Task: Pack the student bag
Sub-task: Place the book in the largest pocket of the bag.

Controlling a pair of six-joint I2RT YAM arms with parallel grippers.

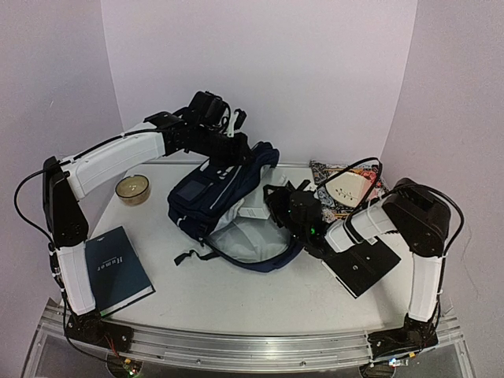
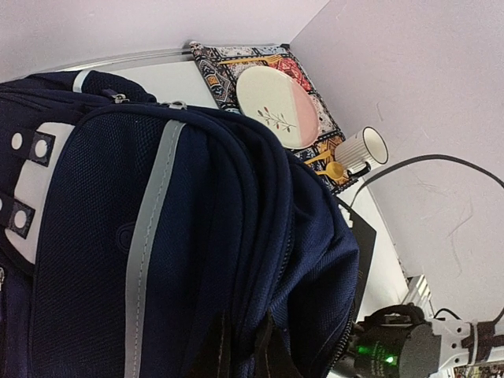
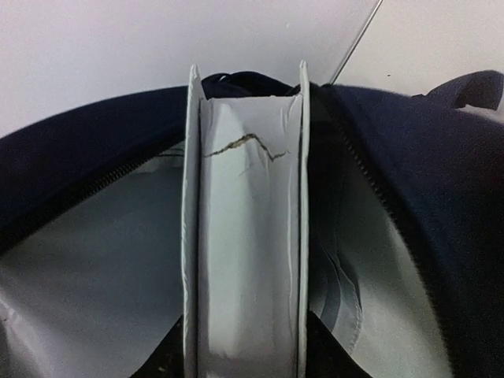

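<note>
Bench: white tabletop [image 1: 236, 303] with a metal rail [image 1: 236, 346] along its near edge.
Centre: navy student bag [image 1: 224, 197] lying flat, top towards the far edge. Its open mouth shows grey lining and faces the near-right corner, and a black strap trails towards the near-left.
Far-left corner: small tan bowl [image 1: 132, 188], upright, just apart from the bag.
Near-left corner: dark hardcover book [image 1: 118, 270], flat, cover up, skewed to the edges.
Far-right corner: patterned mat [image 1: 321, 171], flat.
Right edge: black flat board [image 1: 362, 272], turned corner-on, partly hidden.
</note>
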